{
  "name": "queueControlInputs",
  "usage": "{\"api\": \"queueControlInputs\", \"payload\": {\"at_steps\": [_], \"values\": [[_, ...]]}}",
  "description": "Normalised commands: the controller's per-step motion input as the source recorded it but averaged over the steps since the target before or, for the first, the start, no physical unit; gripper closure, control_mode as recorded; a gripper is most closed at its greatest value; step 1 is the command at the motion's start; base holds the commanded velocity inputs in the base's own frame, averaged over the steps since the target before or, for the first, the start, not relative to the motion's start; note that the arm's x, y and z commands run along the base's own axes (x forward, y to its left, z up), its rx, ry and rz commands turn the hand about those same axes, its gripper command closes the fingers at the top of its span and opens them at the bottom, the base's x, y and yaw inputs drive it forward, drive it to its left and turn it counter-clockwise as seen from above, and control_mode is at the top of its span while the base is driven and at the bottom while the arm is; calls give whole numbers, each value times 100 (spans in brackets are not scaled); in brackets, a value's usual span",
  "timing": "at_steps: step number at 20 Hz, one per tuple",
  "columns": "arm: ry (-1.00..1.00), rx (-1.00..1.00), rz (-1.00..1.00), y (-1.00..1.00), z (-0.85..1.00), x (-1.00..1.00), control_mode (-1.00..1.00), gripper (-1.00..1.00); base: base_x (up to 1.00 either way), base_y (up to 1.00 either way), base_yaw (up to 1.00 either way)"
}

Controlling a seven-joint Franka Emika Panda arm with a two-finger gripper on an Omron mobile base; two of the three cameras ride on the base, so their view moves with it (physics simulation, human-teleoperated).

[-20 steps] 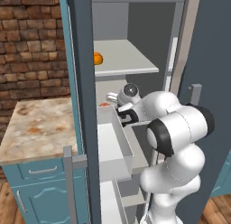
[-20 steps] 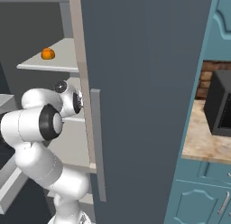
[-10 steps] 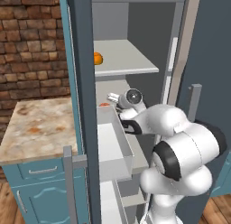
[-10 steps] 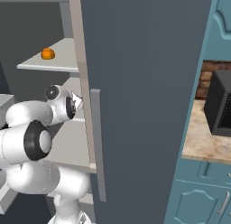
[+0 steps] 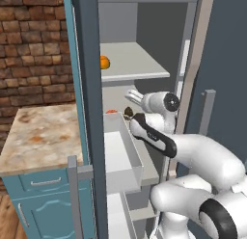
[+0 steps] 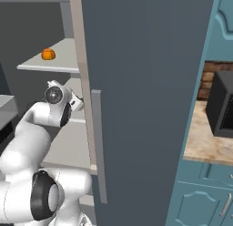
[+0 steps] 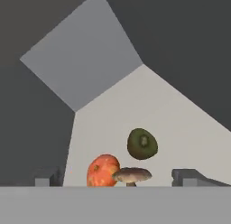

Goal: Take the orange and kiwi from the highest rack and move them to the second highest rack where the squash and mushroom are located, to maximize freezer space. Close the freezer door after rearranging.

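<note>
The orange (image 5: 104,62) (image 6: 48,53) lies on the highest rack (image 5: 140,69). On the second highest rack (image 7: 171,119) the green kiwi (image 7: 142,143) rests just beyond the brown mushroom (image 7: 131,175) and the red-orange squash (image 7: 103,170). In the left base view the squash (image 5: 112,111) and a dark fruit (image 5: 128,111) lie at that rack's front left. My gripper (image 5: 133,98) (image 6: 76,101) (image 7: 119,180) hovers just in front of and above them. It is open, nothing between its fingertips (image 7: 191,176).
The freezer door (image 6: 145,84) (image 5: 224,64) stands open on the left, its handle (image 6: 99,147) away from my arm. A pale drawer (image 5: 123,151) is pulled out below the racks. A stone counter (image 5: 38,137) sits at left, a black microwave (image 6: 223,104) at right.
The jaws have opened wide and let go of the kiwi on the second highest rack. The hand has drawn slightly up and back from the fruit.
</note>
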Motion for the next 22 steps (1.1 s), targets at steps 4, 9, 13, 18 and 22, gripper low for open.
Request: {"api": "queueControlInputs", "payload": {"at_steps": [4,9,13,18,22], "values": [[8,6,20,4,98,-78,-100,-100,0,0,0],[9,-3,18,23,99,-83,-100,-100,0,0,0],[4,-17,13,36,97,-49,-100,-100,0,0,0],[-9,-31,9,34,64,-3,-100,-100,0,0,0],[-12,-32,8,26,29,8,-100,-100,0,0,0]]}}
